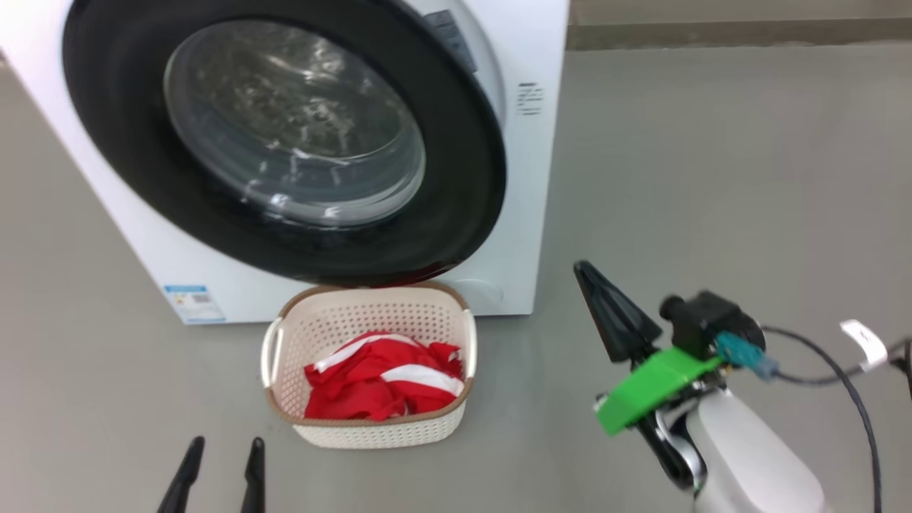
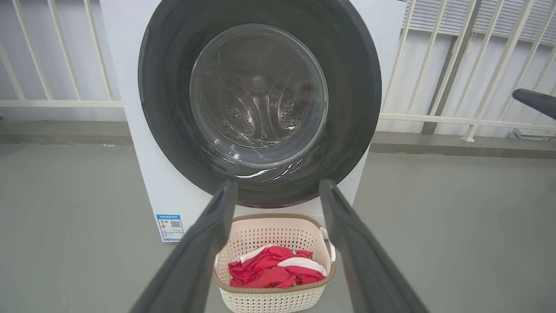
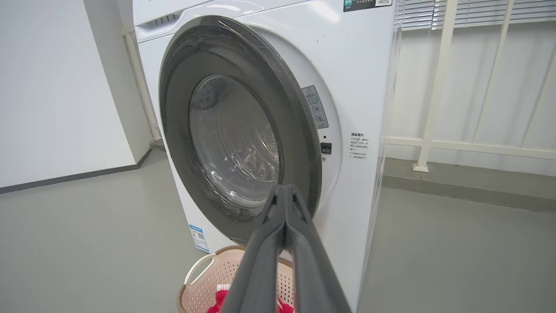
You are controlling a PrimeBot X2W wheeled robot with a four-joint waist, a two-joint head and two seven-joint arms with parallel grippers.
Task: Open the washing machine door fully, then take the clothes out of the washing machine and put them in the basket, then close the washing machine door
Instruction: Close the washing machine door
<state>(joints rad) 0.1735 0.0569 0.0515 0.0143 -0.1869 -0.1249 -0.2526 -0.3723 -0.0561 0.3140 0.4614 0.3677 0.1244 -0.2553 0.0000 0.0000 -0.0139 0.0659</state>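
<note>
- Washing machine point(image 1: 531, 214): white front-loader on grey floor point(image 1: 712, 178).
- Washing machine door point(image 1: 285, 135): black rim, glass bowl; slightly ajar, its right edge standing off the front.
- Basket point(image 1: 370, 434): cream, brown-rimmed, on the floor just below the door.
- Clothes point(image 1: 377, 385): red, white-striped, heaped inside the basket.
- Right gripper point(image 1: 583, 269): fingers pressed together, empty, right of the basket.
- Left gripper point(image 1: 223, 445): fingers spread, empty.

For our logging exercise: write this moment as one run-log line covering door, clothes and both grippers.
washing machine door: ajar, not shut | clothes: in basket | left gripper: open, empty | right gripper: shut, empty
</note>
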